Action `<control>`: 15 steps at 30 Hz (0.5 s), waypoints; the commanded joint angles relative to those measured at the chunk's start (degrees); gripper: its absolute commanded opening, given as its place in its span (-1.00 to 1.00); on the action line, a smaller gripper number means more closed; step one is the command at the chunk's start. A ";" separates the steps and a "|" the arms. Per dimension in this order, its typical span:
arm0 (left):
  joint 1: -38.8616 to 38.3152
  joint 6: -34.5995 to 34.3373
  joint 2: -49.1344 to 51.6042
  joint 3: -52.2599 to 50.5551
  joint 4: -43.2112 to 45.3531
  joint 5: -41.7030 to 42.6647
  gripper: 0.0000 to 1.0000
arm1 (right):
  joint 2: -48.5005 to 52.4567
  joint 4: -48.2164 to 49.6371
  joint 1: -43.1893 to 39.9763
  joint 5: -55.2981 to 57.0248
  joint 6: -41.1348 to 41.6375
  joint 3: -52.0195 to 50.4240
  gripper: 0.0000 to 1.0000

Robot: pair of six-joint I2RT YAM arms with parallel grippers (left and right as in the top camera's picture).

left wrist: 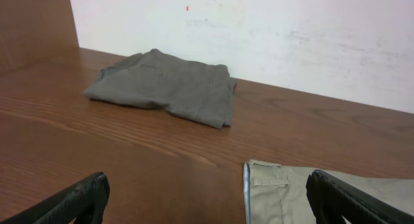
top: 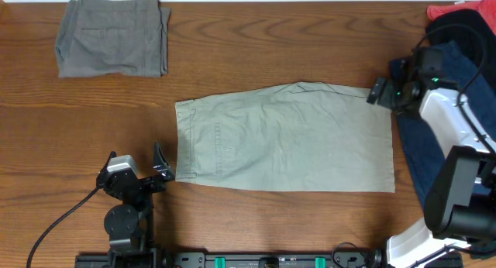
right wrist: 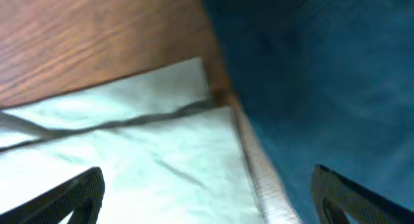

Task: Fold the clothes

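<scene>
Pale khaki shorts lie flat, folded lengthwise, in the middle of the table. My left gripper is open and empty just left of the waistband's near corner. My right gripper is open above the shorts' far right corner, straddling the hem edge next to a navy blue garment. A grey-green garment lies folded at the far left; it also shows in the left wrist view.
A pile of navy, black and red clothes lies along the right edge under my right arm. A white wall stands behind the table's far edge.
</scene>
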 commanded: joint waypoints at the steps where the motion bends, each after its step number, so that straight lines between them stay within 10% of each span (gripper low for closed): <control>1: -0.02 0.94 -0.26 -1.60 -1.40 -0.66 0.96 | -1.81 -1.27 -3.21 0.59 -0.87 4.28 0.98; 15: -0.02 0.94 -0.26 -1.60 -1.40 -0.66 0.96 | -1.79 -1.01 -9.88 4.22 -2.12 4.87 0.98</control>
